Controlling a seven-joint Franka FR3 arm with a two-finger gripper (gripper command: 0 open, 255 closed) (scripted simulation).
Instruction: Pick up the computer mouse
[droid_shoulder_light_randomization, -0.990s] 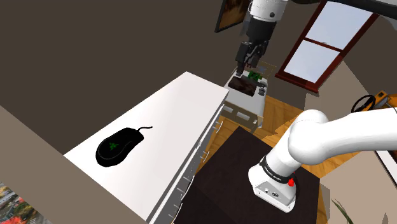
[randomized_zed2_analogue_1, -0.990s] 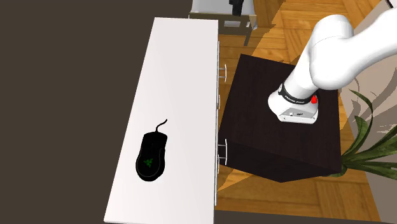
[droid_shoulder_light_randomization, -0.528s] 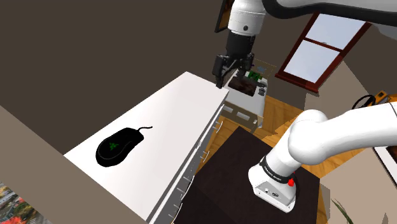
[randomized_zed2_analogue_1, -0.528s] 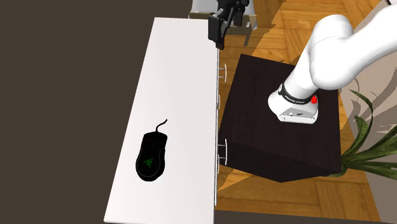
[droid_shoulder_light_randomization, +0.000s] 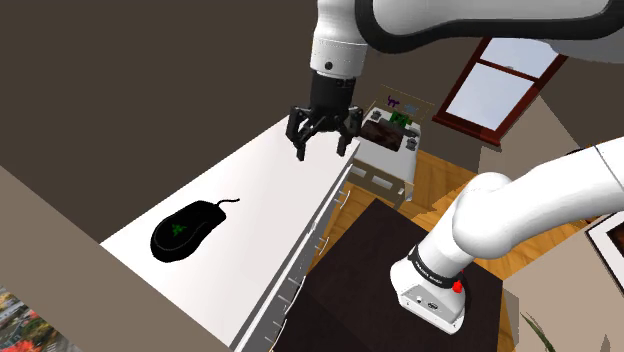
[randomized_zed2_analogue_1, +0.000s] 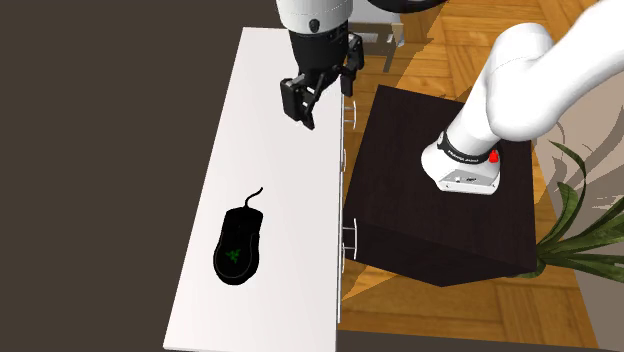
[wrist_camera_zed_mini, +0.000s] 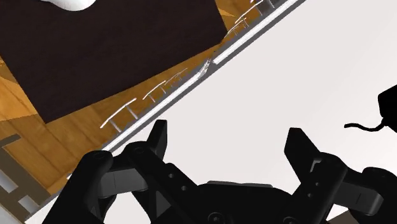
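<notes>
Gripper (droid_shoulder_light_randomization: 320, 150) spread wide, nothing between fingers; it hung over far part of counter (droid_shoulder_light_randomization: 265, 185), near the drawer edge. Mouse (droid_shoulder_light_randomization: 185, 232) lay flat on same counter, well apart from gripper, toward shoulder view's lower left. Its long axis ran along counter's length, cord end facing gripper. Fingers stood apart roughly across counter's width, so probably across mouse's narrow sides. Coming move, as I judged it: travel along counter, then descend over mouse

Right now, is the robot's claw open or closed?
Open. The gripper's two black fingers stand wide apart with just the white tabletop between them; the black mouse lies farther along it, untouched.
</notes>
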